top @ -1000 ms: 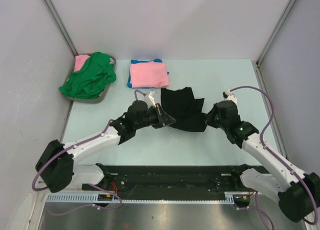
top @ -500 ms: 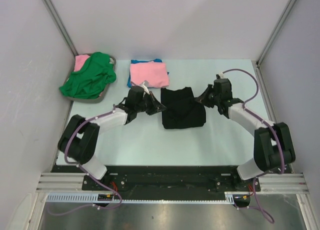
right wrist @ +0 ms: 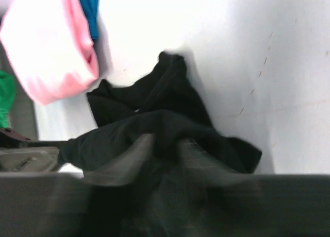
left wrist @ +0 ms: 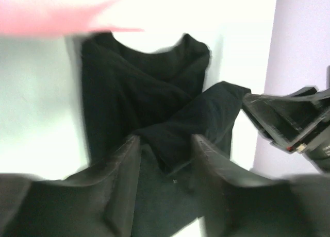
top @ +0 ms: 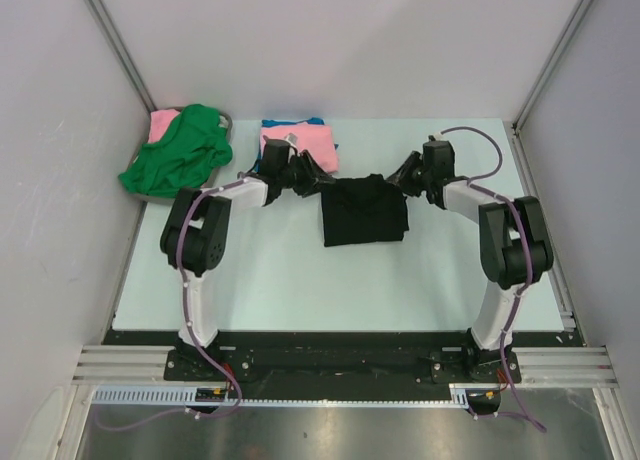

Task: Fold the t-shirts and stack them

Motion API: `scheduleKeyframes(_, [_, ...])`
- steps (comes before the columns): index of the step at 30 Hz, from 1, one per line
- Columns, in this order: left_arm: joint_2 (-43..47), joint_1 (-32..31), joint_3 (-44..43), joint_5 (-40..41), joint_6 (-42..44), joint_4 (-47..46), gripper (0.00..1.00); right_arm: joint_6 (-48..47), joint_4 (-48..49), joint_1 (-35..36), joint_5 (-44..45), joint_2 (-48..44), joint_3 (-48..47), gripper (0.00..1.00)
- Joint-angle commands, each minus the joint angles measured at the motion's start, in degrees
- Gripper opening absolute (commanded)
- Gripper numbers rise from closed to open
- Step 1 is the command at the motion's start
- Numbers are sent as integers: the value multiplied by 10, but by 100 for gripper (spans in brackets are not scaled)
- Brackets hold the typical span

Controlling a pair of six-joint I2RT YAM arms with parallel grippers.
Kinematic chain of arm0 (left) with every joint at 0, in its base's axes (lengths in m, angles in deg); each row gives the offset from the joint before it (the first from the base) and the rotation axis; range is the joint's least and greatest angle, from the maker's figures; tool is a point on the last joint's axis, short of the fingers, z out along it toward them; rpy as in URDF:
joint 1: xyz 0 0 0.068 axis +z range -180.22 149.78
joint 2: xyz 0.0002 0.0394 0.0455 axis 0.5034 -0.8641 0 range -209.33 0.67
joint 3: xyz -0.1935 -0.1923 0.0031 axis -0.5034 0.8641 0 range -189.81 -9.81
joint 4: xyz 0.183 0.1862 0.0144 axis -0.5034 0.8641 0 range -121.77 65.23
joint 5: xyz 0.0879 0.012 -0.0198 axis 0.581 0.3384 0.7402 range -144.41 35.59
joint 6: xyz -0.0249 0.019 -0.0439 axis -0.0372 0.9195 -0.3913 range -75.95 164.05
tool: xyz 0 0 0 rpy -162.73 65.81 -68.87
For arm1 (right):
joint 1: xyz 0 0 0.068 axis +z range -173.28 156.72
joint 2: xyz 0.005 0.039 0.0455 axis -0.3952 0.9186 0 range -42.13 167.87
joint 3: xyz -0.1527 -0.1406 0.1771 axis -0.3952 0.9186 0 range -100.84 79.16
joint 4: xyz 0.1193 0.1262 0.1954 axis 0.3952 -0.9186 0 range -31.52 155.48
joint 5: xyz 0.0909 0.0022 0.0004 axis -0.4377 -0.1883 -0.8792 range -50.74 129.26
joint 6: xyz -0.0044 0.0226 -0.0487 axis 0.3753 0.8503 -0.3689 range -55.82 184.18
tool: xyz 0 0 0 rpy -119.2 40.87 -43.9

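The black t-shirt (top: 365, 212) lies folded into a rough rectangle at mid-table, its far edge rumpled. My left gripper (top: 322, 179) hovers at its far left corner and my right gripper (top: 398, 177) at its far right corner. In the left wrist view the left gripper (left wrist: 162, 144) is open, with loose black cloth (left wrist: 139, 87) lying between the fingers. The right gripper (right wrist: 165, 144) is open too, with a fold of the black t-shirt (right wrist: 149, 103) bulging between its fingers. A folded pink t-shirt (top: 300, 143) rests on a blue one (top: 260, 166) just behind the left gripper.
A grey tray (top: 190, 199) at the far left holds a crumpled green t-shirt (top: 180, 152) and a pink one (top: 162, 123). Walls close in on both sides and the back. The right gripper's black body (left wrist: 289, 123) shows in the left wrist view, close by.
Both arms have reached away from their bases, carrying the shirt's near edge over onto its far part. Both grippers have gone from shut to open.
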Motion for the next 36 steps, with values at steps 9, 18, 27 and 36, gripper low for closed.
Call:
scheduleKeyframes(9, [149, 18, 45, 43, 47, 56, 100, -98, 5, 5, 68, -63, -60, 99])
scheduleKeyframes(18, [379, -7, 292, 58, 83, 82, 100, -446, -215, 259, 341, -212, -55, 100])
scheduleKeyframes(27, [512, 5, 345, 149, 123, 212, 100, -584, -317, 433, 446, -176, -22, 100])
scheduleKeyframes(36, [585, 56, 413, 175, 106, 222, 100, -767, -124, 522, 604, -73, 110, 100])
